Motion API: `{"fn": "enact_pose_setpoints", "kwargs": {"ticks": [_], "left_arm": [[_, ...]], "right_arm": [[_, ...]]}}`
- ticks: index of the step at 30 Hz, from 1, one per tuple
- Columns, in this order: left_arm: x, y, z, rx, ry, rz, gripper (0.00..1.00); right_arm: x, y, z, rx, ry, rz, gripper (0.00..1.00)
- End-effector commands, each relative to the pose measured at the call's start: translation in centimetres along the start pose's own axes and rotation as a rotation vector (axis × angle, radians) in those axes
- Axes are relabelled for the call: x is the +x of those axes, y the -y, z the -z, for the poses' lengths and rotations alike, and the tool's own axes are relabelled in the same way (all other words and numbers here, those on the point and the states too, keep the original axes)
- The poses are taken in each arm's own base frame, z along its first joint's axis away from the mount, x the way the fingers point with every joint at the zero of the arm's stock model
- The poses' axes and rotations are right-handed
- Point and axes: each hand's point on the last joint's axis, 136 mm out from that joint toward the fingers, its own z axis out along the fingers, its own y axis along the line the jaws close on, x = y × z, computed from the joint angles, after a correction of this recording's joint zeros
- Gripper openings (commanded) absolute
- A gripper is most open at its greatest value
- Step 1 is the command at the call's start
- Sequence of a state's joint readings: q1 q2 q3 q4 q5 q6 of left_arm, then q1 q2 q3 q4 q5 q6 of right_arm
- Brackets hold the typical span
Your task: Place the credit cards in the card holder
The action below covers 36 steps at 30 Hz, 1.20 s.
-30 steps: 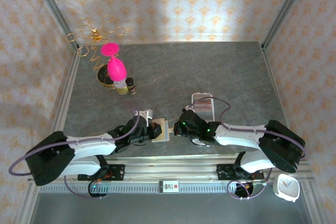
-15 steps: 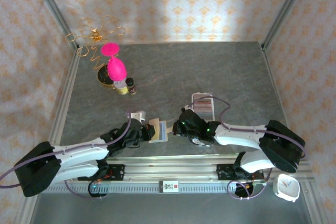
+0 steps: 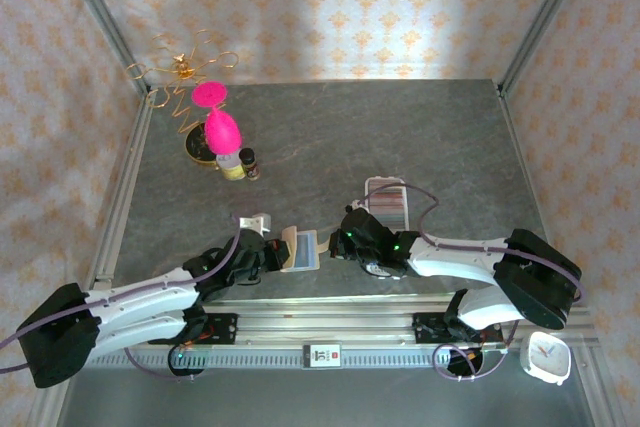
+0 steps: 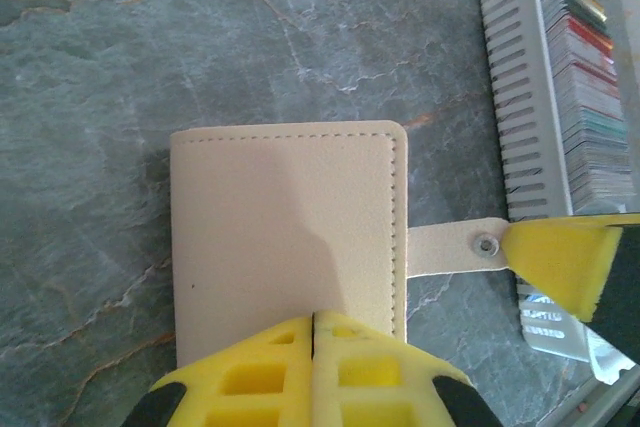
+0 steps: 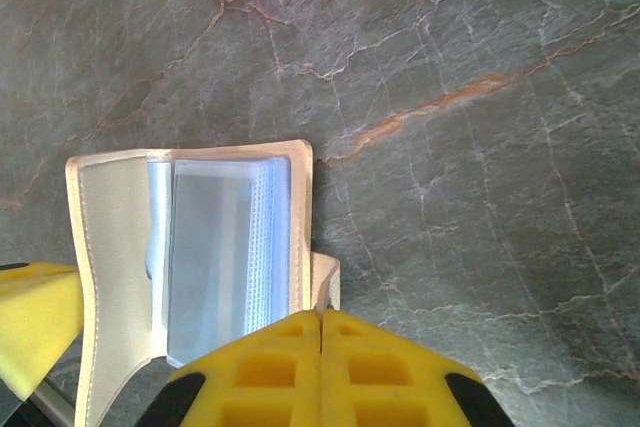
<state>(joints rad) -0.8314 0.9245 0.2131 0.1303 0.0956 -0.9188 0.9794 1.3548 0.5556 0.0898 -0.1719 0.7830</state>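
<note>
We see the credit cards [image 4: 585, 77] stacked on edge in the white tray [image 4: 512, 117]. The card holder [image 5: 100, 247] lies by the worktop's [image 3: 400, 127] near edge, clear sleeves [image 5: 215, 247] showing. It sits between our left gripper [image 4: 313, 347] and right gripper [image 5: 320, 347], clenched on its cover and strap, tips at its edges.

Beige card holder [image 4: 285, 232] (veined grey table [image 4: 150, 37])

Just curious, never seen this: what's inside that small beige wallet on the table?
Inside the open card holder is a stack of clear plastic sleeves. The top sleeve looks empty; the ones beneath are covered by it, so what they hold cannot be seen.
</note>
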Motion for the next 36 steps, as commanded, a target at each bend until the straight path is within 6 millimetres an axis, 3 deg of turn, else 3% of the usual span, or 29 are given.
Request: {"fn": "enact_pose_setpoints", "kwargs": {"ticks": [1, 15, 28, 36], "left_arm": [[1.5, -2.9, 0.2, -0.122, -0.052, -0.024, 0.0], [-0.1, -5.2, 1.8, -0.244, 0.043, -0.009, 0.03], [0.7, -7.1, 2.0, -0.29, 0.041, 0.015, 0.04], [1.4, -4.3, 0.7, -0.145, -0.008, 0.049, 0.05]], "right_arm": [[-0.8, -0.6, 0.1, 0.005, 0.03, 0.017, 0.0], [-0.8, -0.6, 0.0, 0.005, 0.026, 0.023, 0.0], [-0.7, -0.6, -0.1, 0.003, 0.023, 0.026, 0.0], [-0.7, -1.0, -0.1, -0.005, 0.021, 0.032, 0.0]]}}
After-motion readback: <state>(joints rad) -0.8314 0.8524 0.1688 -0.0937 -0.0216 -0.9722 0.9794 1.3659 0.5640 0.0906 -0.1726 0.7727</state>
